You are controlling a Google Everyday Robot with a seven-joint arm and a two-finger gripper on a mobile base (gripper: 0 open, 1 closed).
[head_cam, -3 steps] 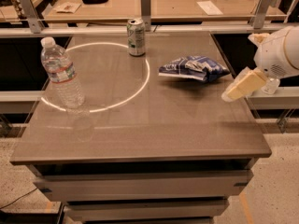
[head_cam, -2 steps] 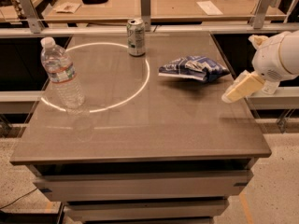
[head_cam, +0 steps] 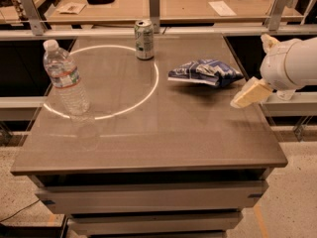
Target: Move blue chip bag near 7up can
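The blue chip bag (head_cam: 204, 72) lies flat on the brown table, right of centre, dark blue foil with white markings. The 7up can (head_cam: 144, 39) stands upright near the table's back edge, to the bag's upper left, well apart from it. My gripper (head_cam: 250, 93) hangs over the table's right edge, just right of and below the bag, with a gap between them. Two tan fingers show, one pointing down-left toward the table. It holds nothing that I can see.
A clear water bottle (head_cam: 66, 79) with a white cap stands at the table's left. A white ring (head_cam: 106, 78) is marked on the table top (head_cam: 163, 133). A second bench (head_cam: 173, 4) with papers lies behind, with metal posts along the rail.
The gripper and arm have shifted slightly, staying by the table's right edge. The bag, can and bottle have not moved.
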